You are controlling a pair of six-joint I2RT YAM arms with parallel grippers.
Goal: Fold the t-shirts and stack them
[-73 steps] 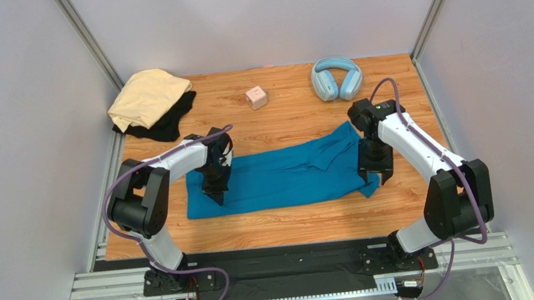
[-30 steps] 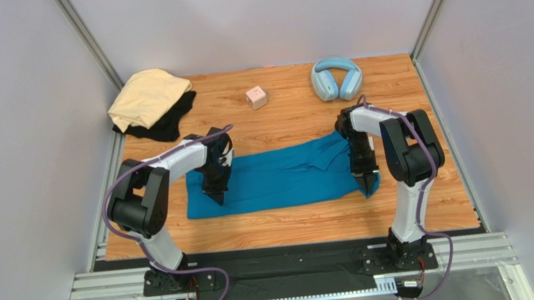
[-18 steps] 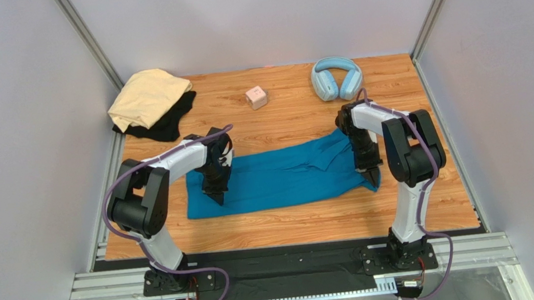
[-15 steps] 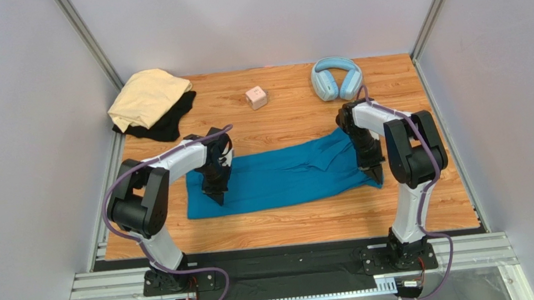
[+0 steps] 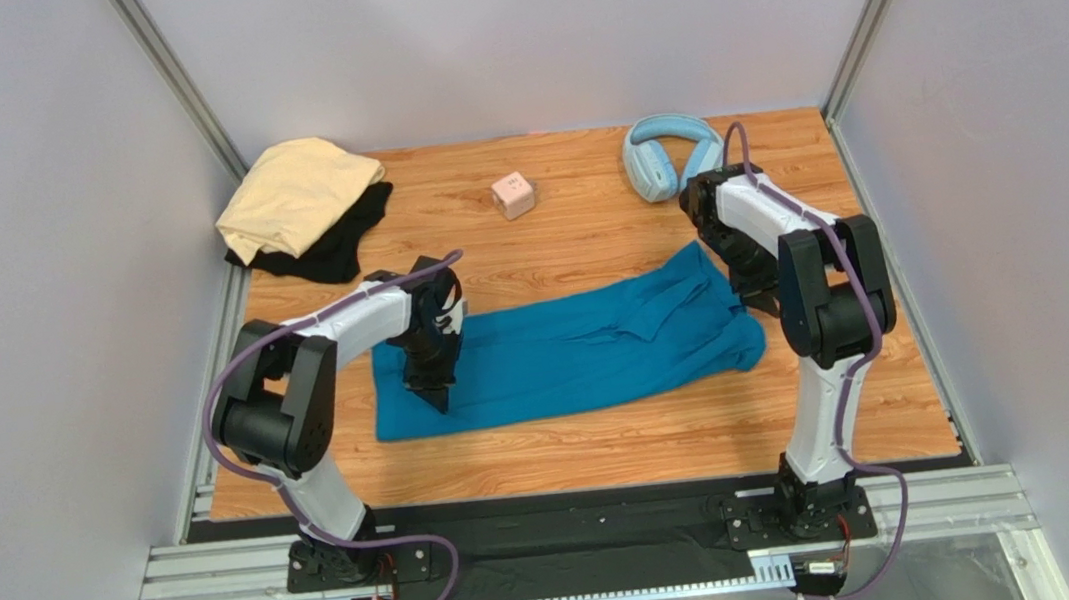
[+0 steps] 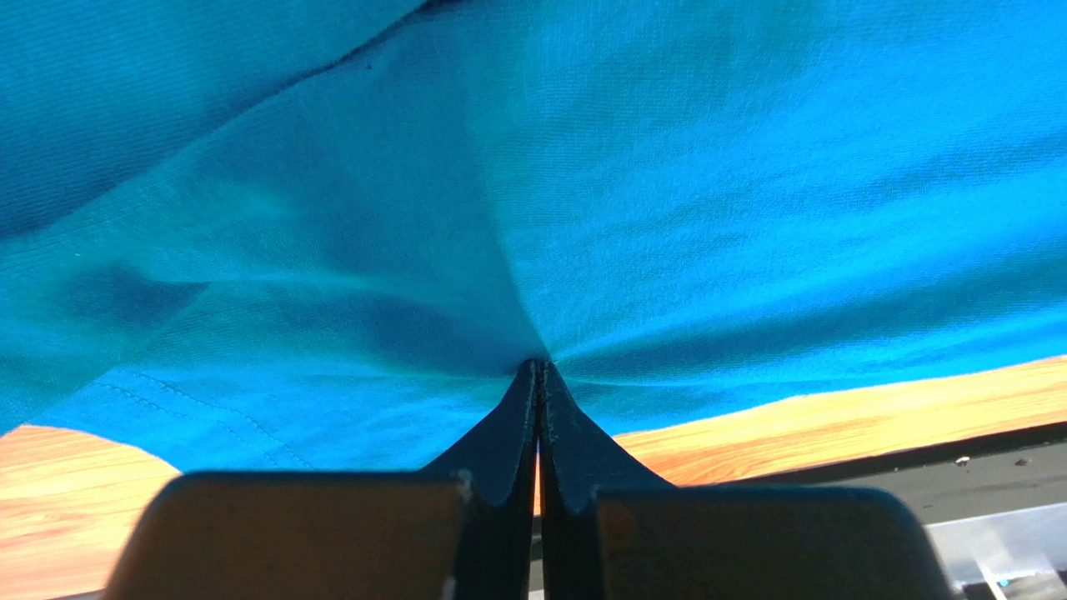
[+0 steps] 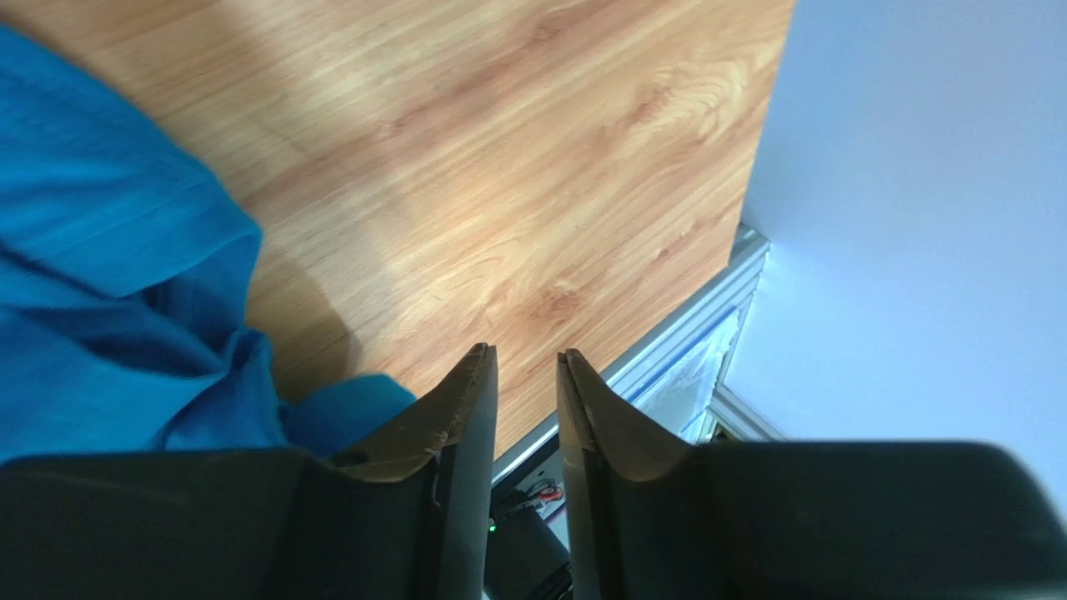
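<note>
Pinching teal-blue t-shirt [image 6: 752,188], left claw [image 6: 539,366]; right claw [image 7: 524,355] free.

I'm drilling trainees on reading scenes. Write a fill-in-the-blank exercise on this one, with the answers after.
1. The teal t-shirt is pinched by the ____ gripper.
2. The right gripper holds ____.
3. The tan t-shirt lies on top of the ____ one.
4. The pink cube sits between the tan t-shirt and the ____.
Missing words: left; nothing; black; headphones.
</note>
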